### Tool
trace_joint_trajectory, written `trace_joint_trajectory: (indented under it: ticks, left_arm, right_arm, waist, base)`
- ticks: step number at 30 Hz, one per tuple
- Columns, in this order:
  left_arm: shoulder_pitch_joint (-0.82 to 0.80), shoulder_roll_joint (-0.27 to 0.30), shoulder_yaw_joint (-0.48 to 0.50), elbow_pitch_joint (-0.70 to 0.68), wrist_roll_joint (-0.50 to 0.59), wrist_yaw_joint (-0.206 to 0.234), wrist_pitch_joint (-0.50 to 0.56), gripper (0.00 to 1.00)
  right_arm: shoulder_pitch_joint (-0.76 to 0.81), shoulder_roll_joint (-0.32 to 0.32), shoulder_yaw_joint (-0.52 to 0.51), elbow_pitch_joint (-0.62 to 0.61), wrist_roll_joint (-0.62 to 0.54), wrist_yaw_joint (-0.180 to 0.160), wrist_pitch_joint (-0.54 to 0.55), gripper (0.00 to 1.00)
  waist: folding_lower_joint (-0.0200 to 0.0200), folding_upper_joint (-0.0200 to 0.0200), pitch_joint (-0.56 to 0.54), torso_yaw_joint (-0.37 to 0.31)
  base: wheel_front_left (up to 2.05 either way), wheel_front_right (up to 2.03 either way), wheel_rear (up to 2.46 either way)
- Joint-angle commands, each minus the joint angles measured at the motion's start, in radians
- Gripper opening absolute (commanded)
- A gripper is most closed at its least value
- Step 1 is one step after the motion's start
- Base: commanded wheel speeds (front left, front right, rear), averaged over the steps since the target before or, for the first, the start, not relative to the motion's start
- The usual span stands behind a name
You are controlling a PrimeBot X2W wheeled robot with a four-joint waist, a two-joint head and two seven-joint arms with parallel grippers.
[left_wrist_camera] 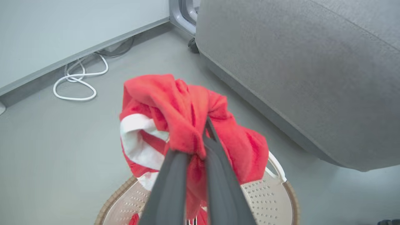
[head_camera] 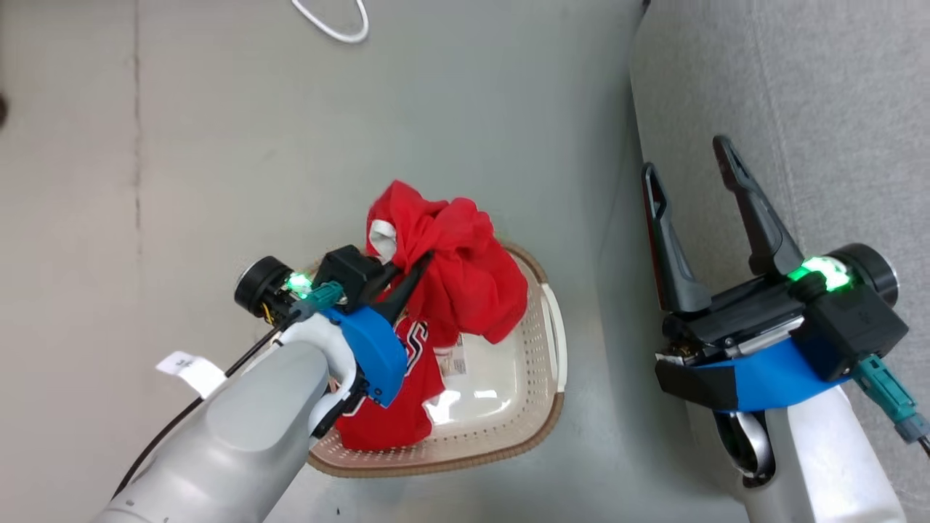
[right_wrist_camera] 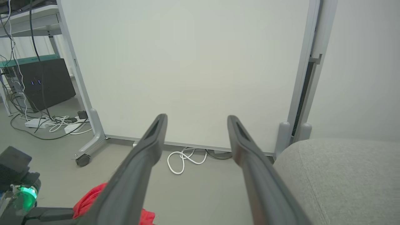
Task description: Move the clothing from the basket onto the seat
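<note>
While my left end effector (head_camera: 418, 263) grips the plain red garment (head_camera: 472, 276) above the basket (head_camera: 558, 408), centre frame, I should lift clear, then swing to the seat (head_camera: 835, 109) at frame right; right end effector (head_camera: 683, 156) gapes empty.

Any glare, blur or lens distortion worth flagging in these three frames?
Head view: glare patches on the basket floor; the green light on the right wrist blooms white. Left wrist view: left gripper fingers blurred near the lens, shut on the red garment. Right wrist view: even light, wide-angle lens splays the white panel uprights.
</note>
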Motion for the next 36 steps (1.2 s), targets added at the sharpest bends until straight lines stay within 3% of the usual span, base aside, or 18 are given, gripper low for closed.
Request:
trace_joint_trajectory:
  ticks: [1,18,36]
  left_arm:
    - [0.016,0.009,0.033,-0.024,0.019,0.0,-0.005,0.0]
    - [0.21,-0.002,0.405,-0.341,0.232,0.0,-0.005,0.0]
    - [0.251,-0.021,0.487,-0.504,0.312,0.0,-0.005,0.0]
  right_arm:
    - [0.016,-0.003,0.002,0.007,0.002,0.0,-0.003,1.0]
    - [0.136,-0.003,0.015,0.058,0.028,0.0,-0.003,1.0]
    - [0.211,-0.003,0.018,0.054,0.043,0.0,-0.003,1.0]
  waist:
    - [0.0002,0.0,-0.029,-0.007]
    - [0.0002,0.0,-0.28,0.012]
    - [0.0002,0.0,-0.391,0.022]
  base:
    - [0.0,0.0,0.0]
    - [0.0,0.0,0.0]
    - [0.0,0.0,0.0]
